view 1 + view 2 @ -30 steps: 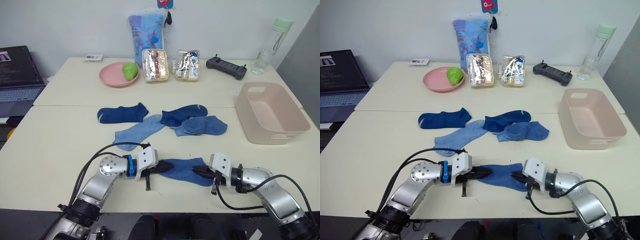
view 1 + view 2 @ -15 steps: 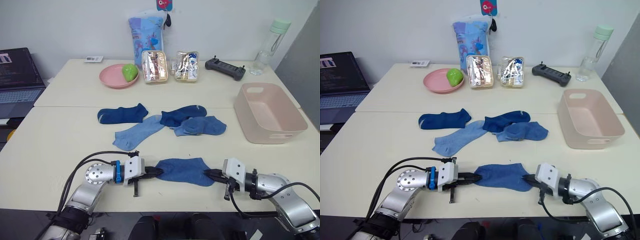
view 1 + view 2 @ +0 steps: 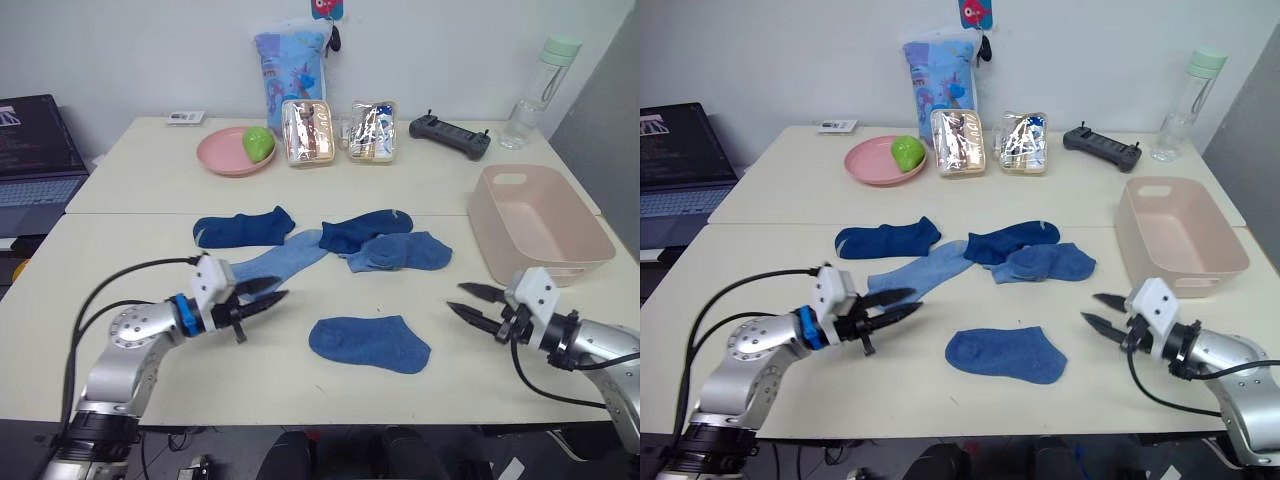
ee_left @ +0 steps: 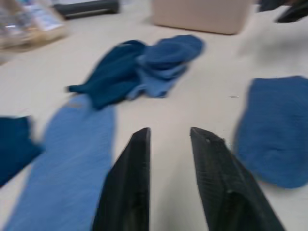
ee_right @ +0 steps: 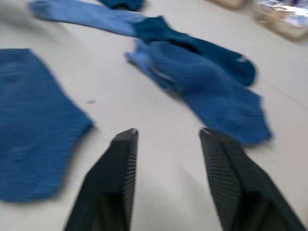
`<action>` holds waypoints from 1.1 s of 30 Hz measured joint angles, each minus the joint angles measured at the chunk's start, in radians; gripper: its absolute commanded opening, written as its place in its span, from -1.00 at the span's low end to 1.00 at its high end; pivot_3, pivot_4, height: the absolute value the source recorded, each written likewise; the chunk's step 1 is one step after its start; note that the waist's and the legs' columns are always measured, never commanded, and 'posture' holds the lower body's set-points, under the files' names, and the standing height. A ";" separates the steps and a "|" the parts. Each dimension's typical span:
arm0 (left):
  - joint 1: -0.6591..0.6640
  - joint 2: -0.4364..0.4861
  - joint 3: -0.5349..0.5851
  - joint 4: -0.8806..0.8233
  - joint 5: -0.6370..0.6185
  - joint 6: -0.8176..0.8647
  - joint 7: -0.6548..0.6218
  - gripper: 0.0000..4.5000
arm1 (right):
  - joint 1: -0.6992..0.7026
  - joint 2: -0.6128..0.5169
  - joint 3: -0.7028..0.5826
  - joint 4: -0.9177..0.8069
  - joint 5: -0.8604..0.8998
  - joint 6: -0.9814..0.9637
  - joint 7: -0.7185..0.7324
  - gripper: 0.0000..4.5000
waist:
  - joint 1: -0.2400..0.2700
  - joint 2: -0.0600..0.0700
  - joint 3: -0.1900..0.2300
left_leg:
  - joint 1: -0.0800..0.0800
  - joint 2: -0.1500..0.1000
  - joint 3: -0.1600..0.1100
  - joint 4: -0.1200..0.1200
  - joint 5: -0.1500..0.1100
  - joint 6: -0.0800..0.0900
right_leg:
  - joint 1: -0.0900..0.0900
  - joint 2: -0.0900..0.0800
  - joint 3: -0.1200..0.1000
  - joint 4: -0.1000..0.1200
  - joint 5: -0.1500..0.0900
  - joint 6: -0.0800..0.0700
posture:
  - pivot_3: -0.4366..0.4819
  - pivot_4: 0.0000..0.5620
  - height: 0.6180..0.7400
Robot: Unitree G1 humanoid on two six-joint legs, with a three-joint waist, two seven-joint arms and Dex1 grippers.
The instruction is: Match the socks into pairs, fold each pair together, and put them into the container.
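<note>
Unfolded sock [image 3: 369, 343] lies flat at the surface's [image 3: 120, 290] six o'clock, ready for its match. Left hand [image 3: 268, 291] and right hand [image 3: 468, 300] flank it, both partly open, holding nothing.

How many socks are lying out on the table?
5, though some may be stacked: front sock, navy sock, light blue sock, navy sock overlapped by medium blue sock.

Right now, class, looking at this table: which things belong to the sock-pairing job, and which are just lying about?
Belongs to the job:
- unfolded medium-blue sock
- dark navy sock
- long light-blue sock
- overlapping navy and blue socks
- pale pink plastic tub

Just lying about:
- round pink plate with green fruit
- two clear snack boxes
- black controller
- clear water bottle
- laptop
</note>
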 measured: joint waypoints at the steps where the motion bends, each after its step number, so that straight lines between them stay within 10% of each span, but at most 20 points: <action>1: 0.012 -0.007 0.011 0.017 0.009 -0.007 0.014 0.18 | 0.002 0.006 0.002 0.008 -0.011 -0.004 -0.002 0.59 | 0.000 0.000 0.000 | 0.000 0.000 0.000 0.000 0.000 0.000 | 0.000 0.000 0.000 0.000 0.000 0.000 | -0.05 -0.47 1.00; 4: 0.057 -0.032 0.021 0.059 0.030 -0.021 0.045 0.59 | 0.012 0.020 0.014 0.038 -0.044 -0.020 -0.019 1.00 | 0.000 0.000 0.000 | -0.001 0.000 0.000 0.000 0.000 0.000 | -0.001 0.000 0.001 0.000 0.000 0.000 | -0.05 -0.47 1.00; 7: 0.075 -0.047 0.018 0.034 0.033 -0.019 0.054 0.99 | 0.009 0.042 0.029 0.039 -0.061 -0.020 -0.041 1.00 | 0.000 0.000 0.000 | -0.001 0.000 0.000 0.000 0.000 0.000 | -0.001 0.000 0.001 0.000 0.000 0.000 | -0.05 -0.47 1.00; 28: -0.162 -0.111 -0.120 -0.186 0.011 0.158 0.058 0.99 | -0.467 0.230 0.365 0.369 -0.362 -0.068 -0.154 1.00 | -0.006 0.000 0.000 | -0.003 0.000 0.004 0.000 0.001 -0.001 | -0.006 0.000 0.003 0.001 0.000 0.000 | -0.05 -0.47 1.00; 33: -0.148 -0.112 -0.120 -0.205 0.007 0.176 0.066 1.00 | -0.490 0.256 0.364 0.415 -0.357 -0.095 -0.136 0.42 | -0.006 0.000 0.000 | -0.003 0.000 0.004 0.001 0.000 -0.001 | -0.005 0.000 0.003 0.002 0.000 0.000 | -0.05 -0.47 1.00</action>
